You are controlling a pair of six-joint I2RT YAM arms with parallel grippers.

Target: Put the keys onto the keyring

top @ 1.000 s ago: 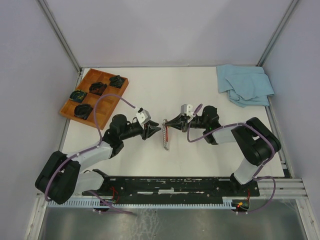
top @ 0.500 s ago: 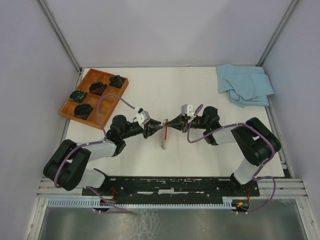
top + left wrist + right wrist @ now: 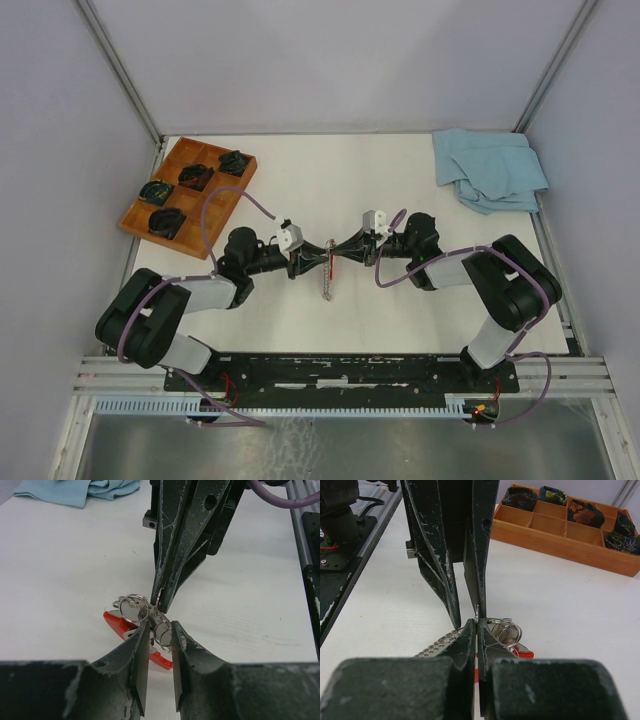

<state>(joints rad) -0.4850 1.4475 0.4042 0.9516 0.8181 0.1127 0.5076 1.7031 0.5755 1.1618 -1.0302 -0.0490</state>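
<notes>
The keyring (image 3: pixel 328 262) hangs between my two grippers above the table, its beaded chain (image 3: pixel 325 288) and red strap trailing down. My right gripper (image 3: pixel 476 622) is shut on the thin metal ring (image 3: pixel 477 611); the chain (image 3: pixel 437 642) and red strap (image 3: pixel 522 654) show beside it. My left gripper (image 3: pixel 160 627) faces it, jaws a narrow gap apart, with small silver rings (image 3: pixel 162 632) between the fingertips. A round silver piece (image 3: pixel 131 606) and the red strap (image 3: pixel 116 624) hang to the left. I cannot tell keys from tag in this cluster. No yellow-headed key shows.
A wooden compartment tray (image 3: pixel 212 215) with black coiled items (image 3: pixel 165 220) lies at the back left, also in the right wrist view (image 3: pixel 555 540). A blue cloth (image 3: pixel 488 168) lies at the back right. Black rails run along the near edge.
My left gripper has moved right to meet the right gripper's tip at the ring. The right gripper has held still with the keyring.
</notes>
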